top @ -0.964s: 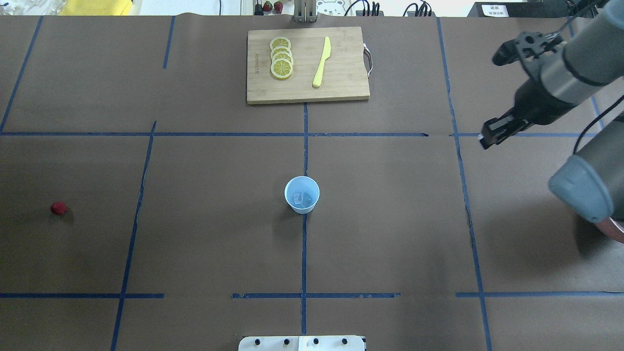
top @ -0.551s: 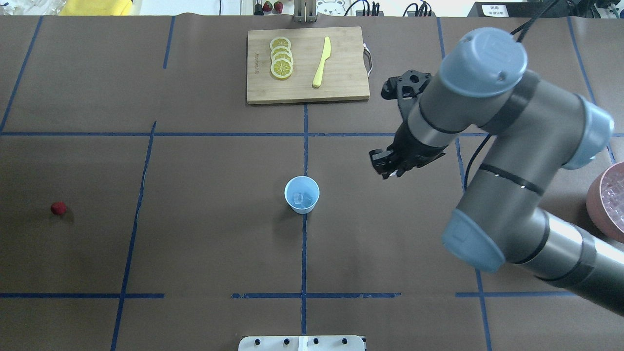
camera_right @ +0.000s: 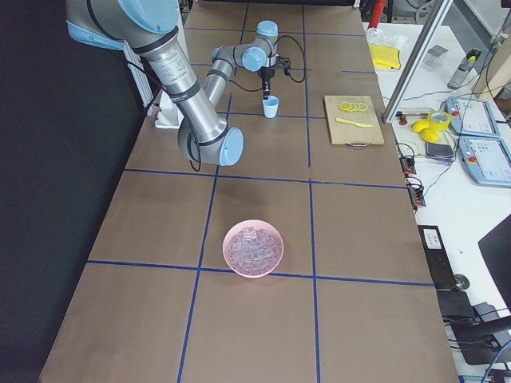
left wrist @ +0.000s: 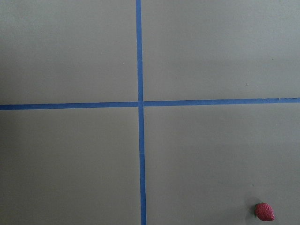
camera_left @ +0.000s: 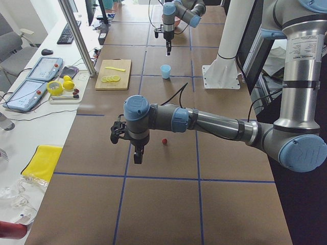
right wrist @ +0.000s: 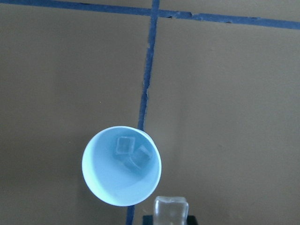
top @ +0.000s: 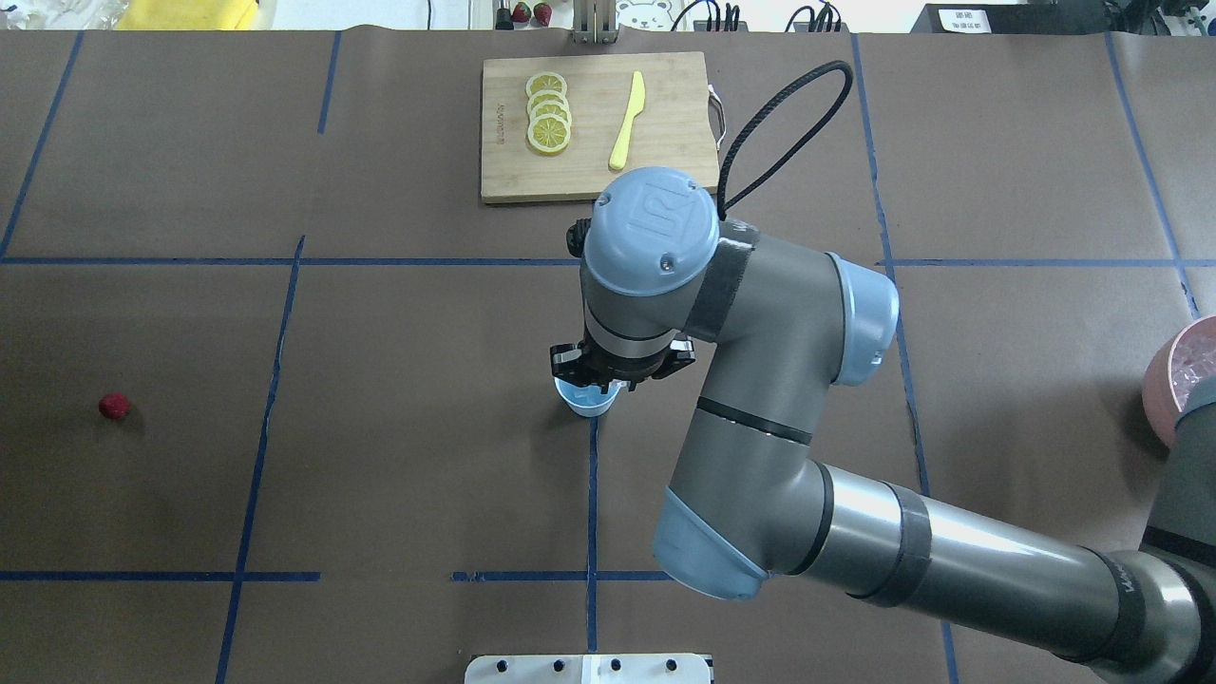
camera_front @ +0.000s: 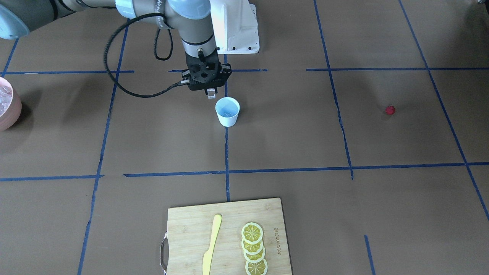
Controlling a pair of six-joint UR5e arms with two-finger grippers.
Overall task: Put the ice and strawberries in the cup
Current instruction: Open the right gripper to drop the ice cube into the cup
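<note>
Right tool (camera_front: pixel 210 91): pointing straight down, jaws closed narrow on one clear ice cube (right wrist: pixel 171 210) pinched between the tips.
Held cube sits just outside the rim of the cup (right wrist: pixel 121 172), on the robot's side of it. It is close beside the mouth, not over it. In the wrist view the cube shows at the bottom edge, next to the rim's lower right.
Cup: upright on the worktop (camera_front: pixel 305 133), on a blue tape line near the centre. Two cubes (right wrist: pixel 133 152) lie inside on the bottom, touching each other.
Strawberry (top: pixel 114 406): alone on the worktop, well apart from the cup, far over on the robot's left side.
Left tool (camera_left: pixel 138 155): hangs pointing down near the strawberry, off to one side of it. It shows only in the side view, so I cannot tell how the jaws stand.
Pink bowl (camera_right: pixel 226 247) of ice sits at the robot's far right, well apart from the cup.
</note>
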